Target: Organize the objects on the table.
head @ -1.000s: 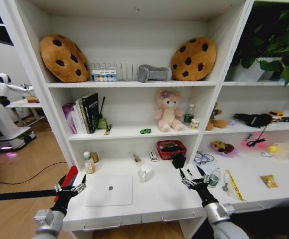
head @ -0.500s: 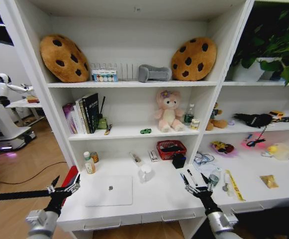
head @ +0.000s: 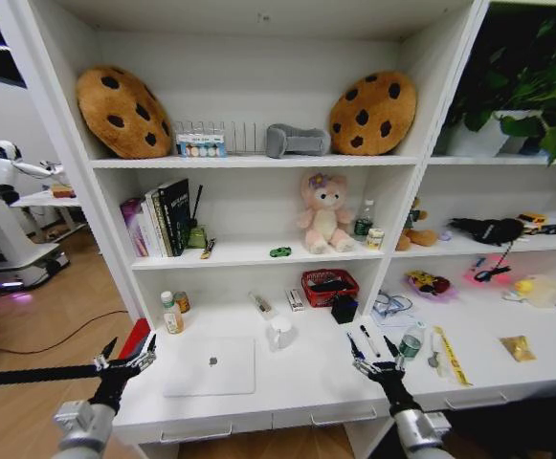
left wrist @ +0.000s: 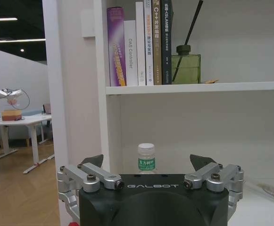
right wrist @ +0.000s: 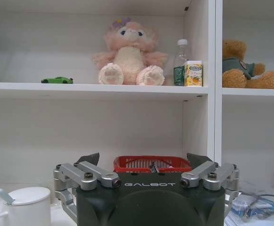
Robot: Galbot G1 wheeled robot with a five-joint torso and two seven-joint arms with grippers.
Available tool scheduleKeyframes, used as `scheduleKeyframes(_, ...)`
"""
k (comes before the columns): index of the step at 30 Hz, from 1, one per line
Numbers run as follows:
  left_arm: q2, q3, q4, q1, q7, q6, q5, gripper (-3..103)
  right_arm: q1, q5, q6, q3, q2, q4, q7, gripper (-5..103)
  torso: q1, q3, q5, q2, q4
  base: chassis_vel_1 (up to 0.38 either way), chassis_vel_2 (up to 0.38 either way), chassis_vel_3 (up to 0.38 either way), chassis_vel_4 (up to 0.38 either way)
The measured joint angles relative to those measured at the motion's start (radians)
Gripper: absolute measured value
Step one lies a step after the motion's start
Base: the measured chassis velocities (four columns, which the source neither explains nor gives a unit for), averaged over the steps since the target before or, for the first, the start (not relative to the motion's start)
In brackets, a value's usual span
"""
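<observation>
We see two matching pincers. The left pincer (left wrist: 146, 162) has a glossy black housing with "GALBOT" printed in pale letters across its front edge (the right pincer (right wrist: 145, 160) bears the same word). On each, silver metal linkage bars sit at both sides, fixed with dark round screws, and end in black wedge-shaped fingertips (left wrist: 93, 160). From the head camera the left pincer (head: 124, 356) and the right pincer (head: 371, 349) look slim and dark, with silver knuckles, each mounted on a black wrist that joins a light grey, rounded forearm segment.
</observation>
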Motion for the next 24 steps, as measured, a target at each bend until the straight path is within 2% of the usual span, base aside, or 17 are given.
scheduleKeyframes(8, 0.0, -0.002, 0.007, -0.004, 0.0, 0.0, -0.001, 100, 0.007, 0.003, 0.002, 0.0, -0.005, -0.004, 0.0, 100, 0.0, 0.0, 0.0002, 0.0, 0.0, -0.091, -0.087, 0.09, 0.097)
scheduleKeyframes(14, -0.001, -0.001, 0.007, -0.005, 0.0, 0.0, -0.001, 100, 0.007, 0.003, 0.003, -0.001, 0.0, -0.004, 0.001, 100, 0.0, 0.0, 0.0006, 0.0, -0.0003, -0.206, -0.212, 0.205, 0.205)
scheduleKeyframes(17, -0.001, -0.001, 0.008, -0.004, 0.0, 0.0, -0.001, 100, 0.007, 0.001, 0.003, -0.001, -0.001, -0.004, 0.001, 100, 0.0, 0.0, -0.0013, 0.0, -0.0001, -0.257, -0.244, 0.253, 0.242)
scheduleKeyframes(18, -0.001, -0.001, 0.008, -0.005, 0.0, 0.0, -0.002, 100, 0.009, 0.002, 0.004, -0.001, -0.003, -0.005, 0.001, 100, 0.0, 0.0, 0.0011, 0.0, 0.0002, -0.247, -0.27, 0.26, 0.27)
scheduleKeyframes(20, -0.001, -0.001, 0.008, -0.005, 0.0, 0.0, -0.002, 100, 0.01, 0.002, 0.005, -0.001, -0.004, -0.005, 0.001, 100, 0.0, 0.0, 0.0013, 0.0, -0.0001, -0.266, -0.27, 0.26, 0.269)
scheduleKeyframes(22, -0.002, 0.001, 0.008, -0.007, 0.0, 0.0, -0.002, 100, 0.011, 0.002, 0.006, -0.001, -0.006, -0.005, 0.002, 100, 0.0, 0.0, -0.0008, 0.0, 0.0001, -0.252, -0.265, 0.258, 0.252)
scheduleKeyframes(24, -0.004, 0.005, 0.007, -0.007, 0.0, 0.001, -0.001, 100, 0.01, 0.003, 0.007, -0.001, -0.007, -0.005, 0.002, 100, 0.0, 0.0, 0.0014, 0.0, 0.0001, -0.165, -0.175, 0.174, 0.144)
